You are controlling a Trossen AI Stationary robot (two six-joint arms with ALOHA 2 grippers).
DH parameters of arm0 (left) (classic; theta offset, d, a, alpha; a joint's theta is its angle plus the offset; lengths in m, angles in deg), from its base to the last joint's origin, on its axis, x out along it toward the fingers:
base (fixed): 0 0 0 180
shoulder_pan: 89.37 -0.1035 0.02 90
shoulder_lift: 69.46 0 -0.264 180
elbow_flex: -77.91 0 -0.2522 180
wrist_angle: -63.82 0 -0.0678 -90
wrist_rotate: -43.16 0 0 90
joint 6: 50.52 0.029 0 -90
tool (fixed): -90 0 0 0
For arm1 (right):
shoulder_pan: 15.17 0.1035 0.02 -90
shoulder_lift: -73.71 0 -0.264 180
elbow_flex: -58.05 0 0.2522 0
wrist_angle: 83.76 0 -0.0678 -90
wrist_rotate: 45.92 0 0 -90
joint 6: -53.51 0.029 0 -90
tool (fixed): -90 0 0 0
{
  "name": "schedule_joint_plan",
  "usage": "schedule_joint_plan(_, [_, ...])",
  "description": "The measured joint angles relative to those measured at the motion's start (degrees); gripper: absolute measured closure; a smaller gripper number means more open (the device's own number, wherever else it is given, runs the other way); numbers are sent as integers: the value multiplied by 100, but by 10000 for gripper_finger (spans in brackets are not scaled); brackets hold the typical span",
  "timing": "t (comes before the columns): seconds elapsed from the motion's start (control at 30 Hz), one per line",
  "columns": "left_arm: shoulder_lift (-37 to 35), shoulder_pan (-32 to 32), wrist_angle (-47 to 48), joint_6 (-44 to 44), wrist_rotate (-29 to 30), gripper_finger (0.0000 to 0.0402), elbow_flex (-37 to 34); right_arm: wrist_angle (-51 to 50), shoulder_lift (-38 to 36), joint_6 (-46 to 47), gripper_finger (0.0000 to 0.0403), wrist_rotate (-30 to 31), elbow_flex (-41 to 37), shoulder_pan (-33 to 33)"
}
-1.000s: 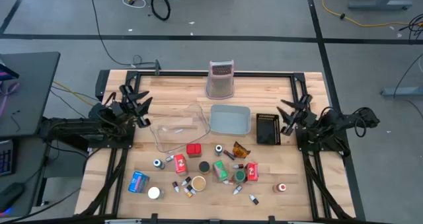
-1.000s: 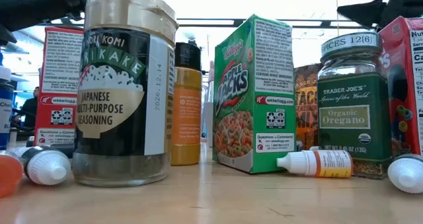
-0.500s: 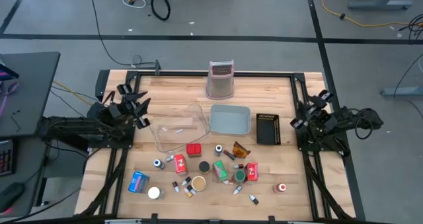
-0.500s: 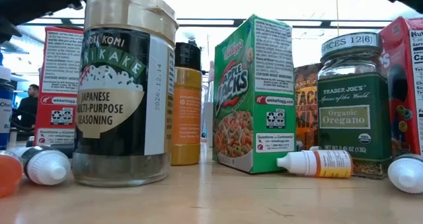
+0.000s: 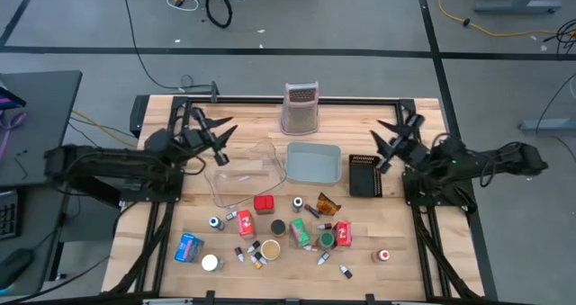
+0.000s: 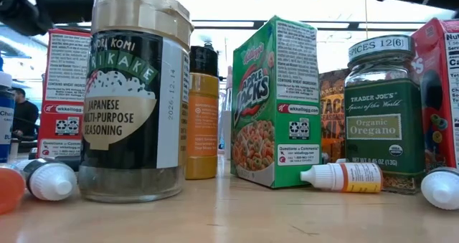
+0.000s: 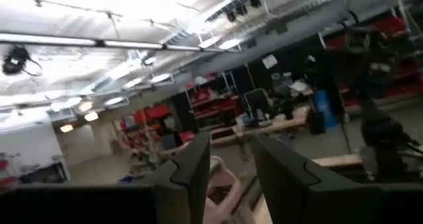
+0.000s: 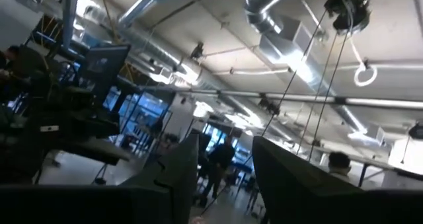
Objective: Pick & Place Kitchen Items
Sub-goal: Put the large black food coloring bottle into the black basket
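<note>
Near edge of the tabletop: the kitchen items (image 5: 270,228) lie scattered in a loose band, none sorted yet, so I judge the task barely begun. Closest in the low view stands a jar of furikake (image 6: 135,92), label "Japanese multi-purpose seasoning"; small white dropper bottles (image 6: 341,177) lie on their sides beside it. Behind these, a green cereal box (image 6: 275,99) reads "Apple Jacks" with the Kellogg's mark, a glass jar (image 6: 384,121) reads "Trader Joe's Organic Oregano" with "Spices" on its lid, and an orange dark-capped bottle (image 6: 201,114) stands upright between the furikake and the cereal box. Mid-table: a clear tray (image 5: 241,172), a grey tray (image 5: 313,161) and a black tray (image 5: 364,174) sit in a row, presumably placed as the receiving bins, all apart from the goods. Far edge: a metal grater (image 5: 301,108) stands upright. My left gripper (image 5: 214,141) hangs raised near the left edge beside the clear tray, fingers a narrow gap apart, holding nothing. My right gripper (image 5: 393,141) hangs by the right edge just beyond the black tray, likewise parted narrowly and empty. Both wrist cameras look out at the room, so both arms are tilted up, not yet aimed at any item.
</note>
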Motion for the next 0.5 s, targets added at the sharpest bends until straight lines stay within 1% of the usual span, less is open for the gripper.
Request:
schedule_joint_plan(0.07, [180, 2, -12, 217, -6, 276, 187, -158, 423, 256, 250, 21, 266, -123])
schedule_joint_plan(0.17, [280, 2, -8, 423, 6, 276, 475, -714, 1031, 529, 246, -96, 722, -302])
schedule_joint_plan(0.27, [299, 2, 67, 121, 7, 276, 670, -1271, 1575, 937, 231, -124, 1202, -460])
schedule_joint_plan(0.37, [287, 2, 442, -363, 5, 276, 786, -1853, 2023, 1265, 209, -158, 1651, -578])
schedule_joint_plan(0.5, [281, 2, 875, -463, -37, 276, 937, -2689, 2475, 1915, 183, -637, 2153, -635])
